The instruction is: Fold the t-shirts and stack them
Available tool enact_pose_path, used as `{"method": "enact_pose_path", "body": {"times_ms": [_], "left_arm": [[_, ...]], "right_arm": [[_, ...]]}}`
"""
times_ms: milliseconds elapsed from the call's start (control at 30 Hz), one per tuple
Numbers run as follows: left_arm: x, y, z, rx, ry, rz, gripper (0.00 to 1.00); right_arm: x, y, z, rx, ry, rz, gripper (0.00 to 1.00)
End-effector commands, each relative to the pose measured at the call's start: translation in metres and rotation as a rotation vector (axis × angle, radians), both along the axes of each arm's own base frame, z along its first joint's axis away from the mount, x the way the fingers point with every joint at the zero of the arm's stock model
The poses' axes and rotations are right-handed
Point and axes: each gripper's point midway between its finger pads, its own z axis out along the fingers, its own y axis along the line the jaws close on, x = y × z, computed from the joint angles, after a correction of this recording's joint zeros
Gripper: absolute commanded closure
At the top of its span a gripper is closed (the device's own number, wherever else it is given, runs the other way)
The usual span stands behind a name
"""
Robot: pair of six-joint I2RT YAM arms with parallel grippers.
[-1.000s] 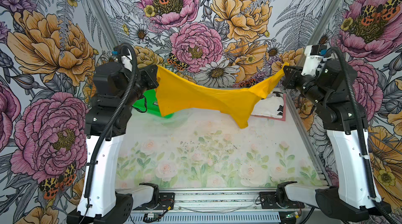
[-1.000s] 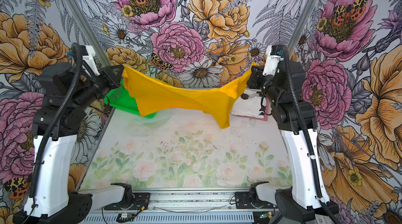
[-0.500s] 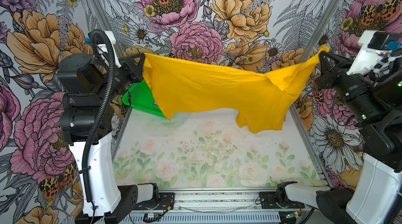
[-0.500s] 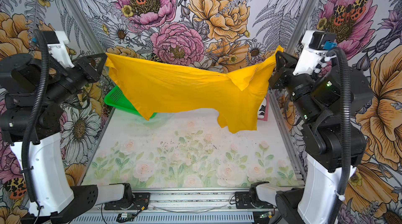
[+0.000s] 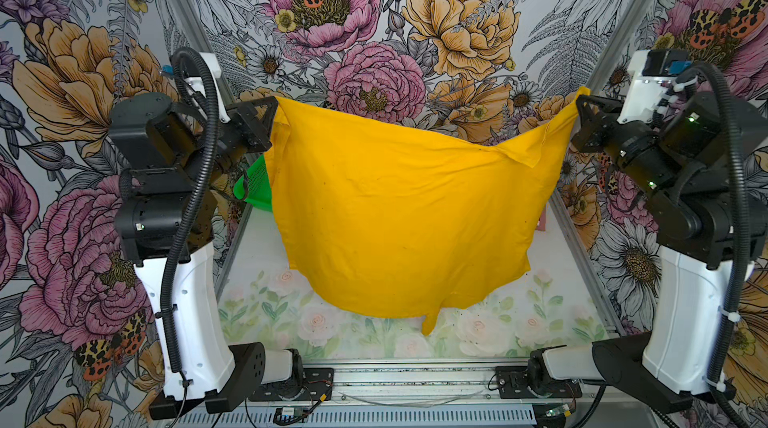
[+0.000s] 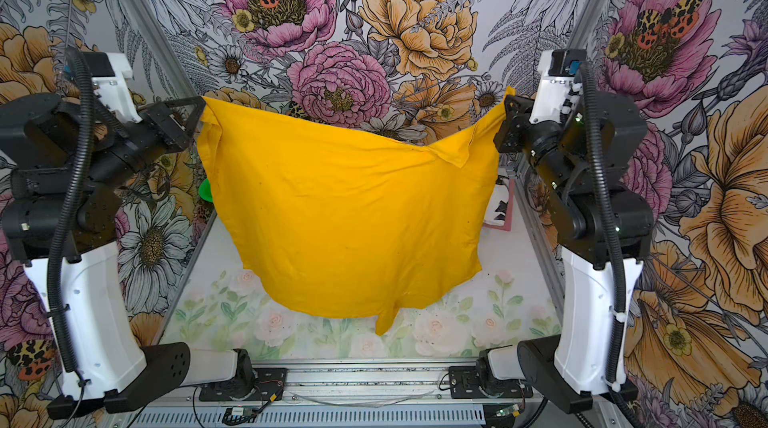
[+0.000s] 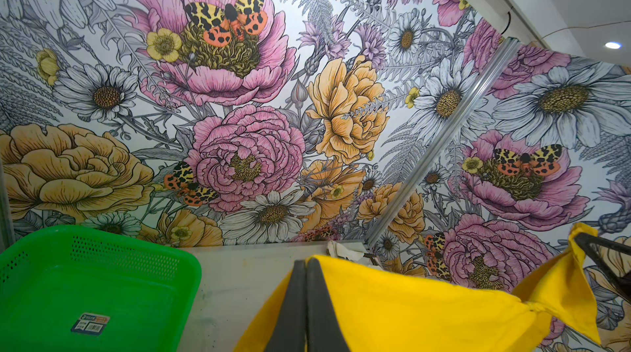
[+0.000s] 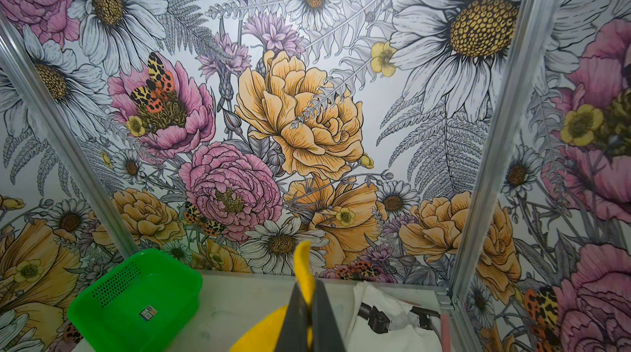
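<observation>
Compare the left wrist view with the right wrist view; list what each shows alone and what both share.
Left wrist only: the right gripper pinching the far corner of the yellow t-shirt. Right wrist only: black markings on the white t-shirt. Both: the green basket and each arm's own shut jaws clamping yellow cloth.

Both arms stand raised, forearms upright, wrists bent inward toward each other. The left gripper (image 5: 272,104) and right gripper (image 5: 581,98) are about level, well apart, each clamped tight on the mustard-yellow t-shirt (image 5: 399,218) hanging between them.
</observation>
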Motion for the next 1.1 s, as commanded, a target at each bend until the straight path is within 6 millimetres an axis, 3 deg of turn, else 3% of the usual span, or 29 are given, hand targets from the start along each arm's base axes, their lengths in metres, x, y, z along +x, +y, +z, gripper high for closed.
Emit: {"method": "enact_pose_path", "body": {"times_ms": [0, 100, 167, 267, 467, 600, 700, 767, 867, 933, 1067], "left_arm": [[0.048, 0.008, -0.032, 0.026, 0.083, 0.013, 1.0], [0.078, 0.009, -0.042, 0.027, 0.109, 0.0, 1.0], [0.092, 0.006, -0.04, 0.017, 0.106, -0.018, 1.0], [0.097, 0.005, -0.023, -0.001, 0.063, -0.033, 1.0], [0.065, 0.002, 0.017, -0.022, -0.034, -0.039, 1.0], [0.036, 0.002, 0.019, 0.0, -0.044, -0.027, 1.0], [0.017, 0.001, 0.004, 0.017, -0.015, -0.023, 1.0], [0.002, 0.0, -0.013, 0.033, 0.014, -0.01, 1.0], [-0.019, -0.001, -0.054, 0.038, 0.064, 0.007, 1.0], [-0.031, -0.002, -0.091, 0.029, 0.122, 0.014, 1.0], [-0.059, -0.015, -0.179, -0.012, 0.254, -0.005, 1.0]], "right_arm": [[0.049, 0.011, -0.028, -0.002, 0.088, 0.041, 1.0], [0.084, 0.016, -0.037, 0.004, 0.11, 0.061, 1.0], [0.097, 0.016, -0.031, 0.019, 0.089, 0.073, 1.0], [0.104, 0.011, -0.011, 0.061, 0.027, 0.092, 1.0], [0.065, -0.004, 0.029, 0.106, -0.076, 0.083, 1.0], [0.031, -0.008, 0.04, 0.102, -0.098, 0.085, 1.0], [0.009, -0.004, 0.034, 0.106, -0.075, 0.103, 1.0], [-0.003, -0.002, 0.02, 0.107, -0.033, 0.116, 1.0], [-0.021, 0.001, -0.02, 0.117, 0.066, 0.124, 1.0], [-0.034, 0.003, -0.058, 0.13, 0.143, 0.122, 1.0], [-0.072, 0.006, -0.166, 0.199, 0.311, 0.11, 1.0]]}}
